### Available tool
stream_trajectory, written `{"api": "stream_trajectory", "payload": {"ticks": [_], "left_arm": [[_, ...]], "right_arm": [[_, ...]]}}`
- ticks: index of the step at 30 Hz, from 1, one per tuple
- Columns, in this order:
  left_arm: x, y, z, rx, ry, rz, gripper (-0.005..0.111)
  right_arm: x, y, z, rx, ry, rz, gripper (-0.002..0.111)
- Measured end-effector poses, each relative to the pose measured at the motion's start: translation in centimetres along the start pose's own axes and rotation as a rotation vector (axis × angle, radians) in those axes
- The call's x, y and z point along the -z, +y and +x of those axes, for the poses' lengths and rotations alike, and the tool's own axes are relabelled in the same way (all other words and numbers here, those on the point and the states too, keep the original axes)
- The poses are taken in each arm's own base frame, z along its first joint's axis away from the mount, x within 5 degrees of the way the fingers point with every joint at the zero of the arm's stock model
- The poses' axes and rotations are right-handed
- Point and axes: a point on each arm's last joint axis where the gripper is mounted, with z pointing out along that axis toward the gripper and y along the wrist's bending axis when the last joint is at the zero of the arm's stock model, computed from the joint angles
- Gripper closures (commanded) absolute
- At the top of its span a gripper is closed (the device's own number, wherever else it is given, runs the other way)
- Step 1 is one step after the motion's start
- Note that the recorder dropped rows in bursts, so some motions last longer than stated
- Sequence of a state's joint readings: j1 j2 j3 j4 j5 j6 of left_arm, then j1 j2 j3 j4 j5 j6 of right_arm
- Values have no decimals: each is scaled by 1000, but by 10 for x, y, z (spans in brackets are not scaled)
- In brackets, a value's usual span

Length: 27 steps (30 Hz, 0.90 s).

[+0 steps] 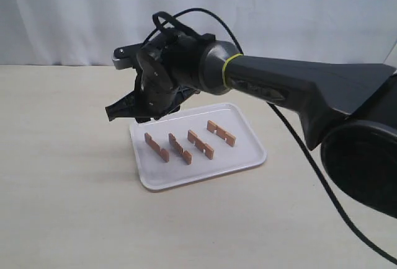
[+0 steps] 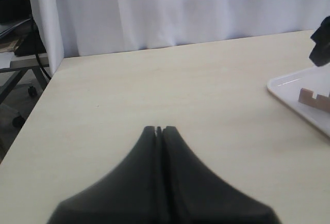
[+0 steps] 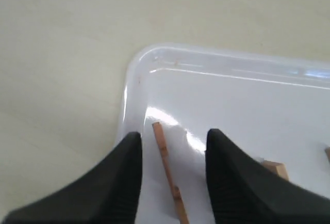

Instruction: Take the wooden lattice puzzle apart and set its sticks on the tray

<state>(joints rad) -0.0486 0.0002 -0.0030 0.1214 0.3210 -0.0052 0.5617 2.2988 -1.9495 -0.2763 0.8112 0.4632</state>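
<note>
Right tool (image 3: 172, 137) hangs spread and empty over the left end of the tray (image 1: 243, 152). Four sticks (image 1: 200, 144) lie apart on it. Left tool (image 2: 159, 129) is pressed together above the table (image 1: 62, 188). Risk: a low exit swing clips the leftmost stick (image 3: 166, 154) or shoves the tray.

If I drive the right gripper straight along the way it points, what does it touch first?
The right gripper, open, would probably meet the end stick lying near the tray corner, or the tray floor beside it; depth is unclear.
</note>
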Motion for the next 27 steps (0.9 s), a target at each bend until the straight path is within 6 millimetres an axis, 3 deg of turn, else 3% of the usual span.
{"api": "stream_trajectory", "payload": {"ticks": [2, 8, 12, 20, 27], "left_arm": [[0, 0, 0, 0, 0, 0, 107], [0, 0, 0, 0, 0, 0, 107], [0, 0, 0, 0, 0, 0, 107], [0, 0, 0, 0, 0, 0, 107], [0, 0, 0, 0, 0, 0, 107]], "right_arm": [[11, -2, -3, 12, -4, 4, 103], [22, -2, 2, 87, 68, -37, 104], [22, -14, 5, 68, 109, -59, 104], [29, -82, 23, 13, 231, 7, 104], [61, -161, 56, -103, 270, 41, 104]]}}
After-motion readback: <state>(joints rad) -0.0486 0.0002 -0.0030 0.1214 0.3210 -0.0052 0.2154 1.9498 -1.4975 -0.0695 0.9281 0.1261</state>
